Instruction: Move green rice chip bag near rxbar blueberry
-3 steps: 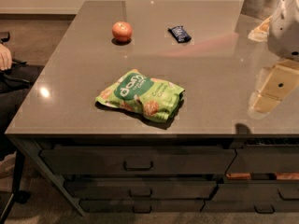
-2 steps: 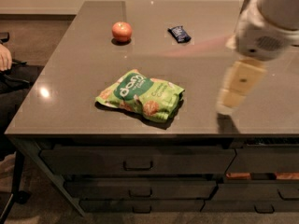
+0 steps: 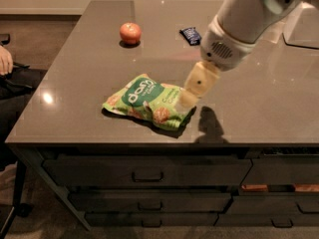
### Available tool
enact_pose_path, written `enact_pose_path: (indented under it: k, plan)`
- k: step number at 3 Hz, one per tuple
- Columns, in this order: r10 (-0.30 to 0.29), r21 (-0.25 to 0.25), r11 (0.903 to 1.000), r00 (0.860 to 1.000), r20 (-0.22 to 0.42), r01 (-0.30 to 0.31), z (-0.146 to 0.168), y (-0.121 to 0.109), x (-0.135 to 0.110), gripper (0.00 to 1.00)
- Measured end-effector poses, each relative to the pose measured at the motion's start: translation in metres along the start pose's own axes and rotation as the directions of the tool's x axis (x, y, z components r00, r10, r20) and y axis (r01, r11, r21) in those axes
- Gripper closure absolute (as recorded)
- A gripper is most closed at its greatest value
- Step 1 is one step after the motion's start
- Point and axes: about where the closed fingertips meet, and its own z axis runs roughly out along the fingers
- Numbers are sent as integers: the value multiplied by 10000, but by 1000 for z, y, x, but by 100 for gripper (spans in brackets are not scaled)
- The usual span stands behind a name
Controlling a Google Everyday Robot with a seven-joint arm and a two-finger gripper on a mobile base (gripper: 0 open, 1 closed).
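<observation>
The bag lies flat on the grey table, a little left of the frame's middle and near the table's front edge. Its dark green logo patch faces up, and tan chip pictures show along its lower edge. It lies skewed, with its long side running from the left down toward the right.

The gripper comes in from the upper right on a thick white arm. Its cream-coloured end points down and to the left, and in the picture its tip sits right at the bag's right edge, at the crinkled corner. Whether it touches the bag cannot be told, nor can how wide it stands. Its shadow falls on the table just to the right of the bag.

The bar lies in the upper middle of the frame, toward the table's far side, just left of the arm's round wrist housing. It is a small dark blue wrapper, well apart from the bag.

An apple sits to the left of the bar, at about the same depth on the table, and is also well apart from the bag.

A white object stands at the upper right corner, partly behind the arm. Dark drawers with handles fill the front of the table below. At the left edge, a person's hand shows.
</observation>
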Motion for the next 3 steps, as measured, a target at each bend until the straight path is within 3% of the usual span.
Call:
enact_pose_path:
  k: [1,3]
  plan:
    - [784,155,9967,9953,576,-794,21,6,-16,0]
    - [1510,284,9871,9743,1675,-1578,55,10,-50,0]
